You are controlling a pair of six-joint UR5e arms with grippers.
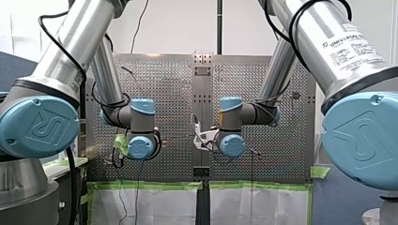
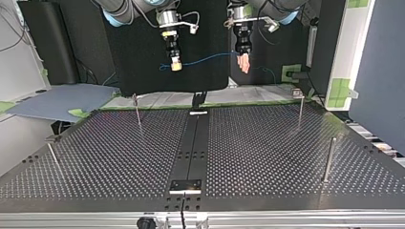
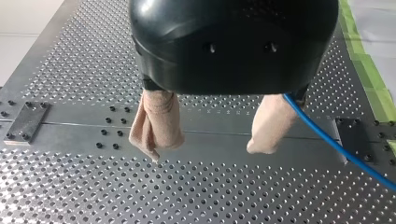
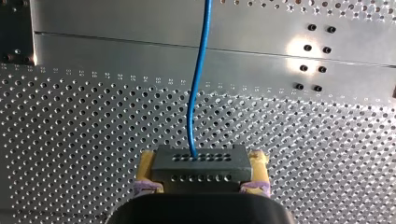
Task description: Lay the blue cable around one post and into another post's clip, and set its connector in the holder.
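Right gripper [image 4: 201,176] is clamping the dark grey multi-hole connector block [image 4: 201,161] midair over the perforated metal table [image 4: 70,121]. Thin blue cable [image 4: 196,93] is trailing past the wide-open left gripper [image 3: 207,150], maybe brushing one beige pad [image 3: 271,122]. It's looking light and limp, so I'm judging the rigid connector block the best hold.

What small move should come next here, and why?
Probably lower my right gripper, jaws shut on the connector, toward a post: the blue cable hangs in air, around no post yet.
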